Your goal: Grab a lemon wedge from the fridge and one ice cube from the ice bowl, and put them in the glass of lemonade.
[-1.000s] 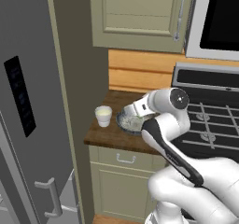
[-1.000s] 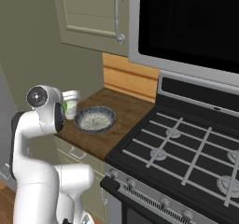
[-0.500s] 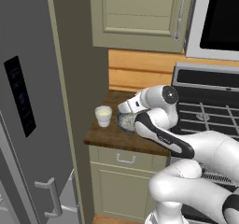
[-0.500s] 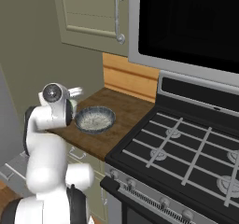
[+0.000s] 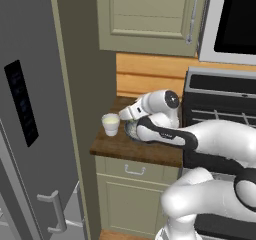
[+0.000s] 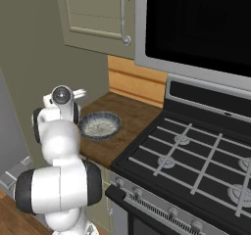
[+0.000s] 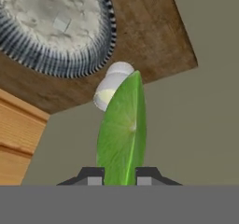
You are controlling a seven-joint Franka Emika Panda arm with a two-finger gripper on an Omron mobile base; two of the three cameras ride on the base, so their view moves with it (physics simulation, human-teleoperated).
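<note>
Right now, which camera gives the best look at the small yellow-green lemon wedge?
The hand view: the small yellow-green lemon wedge stands large there, clamped between the two dark fingers, with the whitish tapered cup just beyond it. In both base views the white arm covers where the wedge would be.

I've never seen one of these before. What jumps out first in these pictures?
In the hand view, a bright green lemon wedge is pinched in the gripper, hanging above a small cup of lemonade. Beside the cup on the wooden counter sits a wide speckled ice bowl, next to a black stove.
</note>
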